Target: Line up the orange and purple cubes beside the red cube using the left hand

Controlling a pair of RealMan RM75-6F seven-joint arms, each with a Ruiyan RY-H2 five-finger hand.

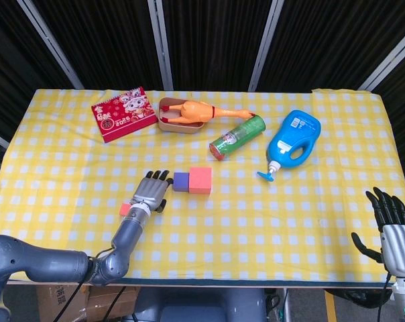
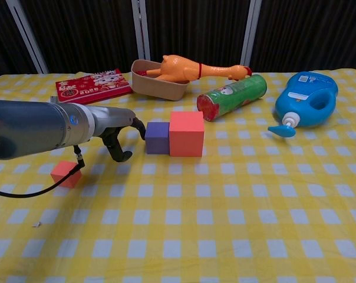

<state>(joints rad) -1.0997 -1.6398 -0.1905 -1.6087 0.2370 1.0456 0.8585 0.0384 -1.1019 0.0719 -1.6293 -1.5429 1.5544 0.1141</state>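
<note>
The red cube (image 1: 200, 180) (image 2: 186, 134) stands mid-table, and the smaller purple cube (image 1: 181, 181) (image 2: 157, 137) sits flush against its left side. My left hand (image 1: 152, 191) (image 2: 120, 133) lies low over the cloth just left of the purple cube, fingers apart and holding nothing; one fingertip (image 2: 141, 131) is at the cube's left face. The small orange cube (image 1: 125, 209) (image 2: 66, 174) lies alone on the cloth, left of my forearm and nearer the front. My right hand (image 1: 390, 221) hangs with fingers spread beyond the table's front right corner.
Along the back stand a red printed box (image 1: 123, 113) (image 2: 94, 84), a tan tray (image 1: 167, 125) (image 2: 160, 88) holding a rubber chicken (image 1: 196, 110) (image 2: 190, 68), a green can (image 1: 237, 136) (image 2: 232, 96) on its side, and a blue bottle (image 1: 294, 141) (image 2: 305, 100) at the right.
</note>
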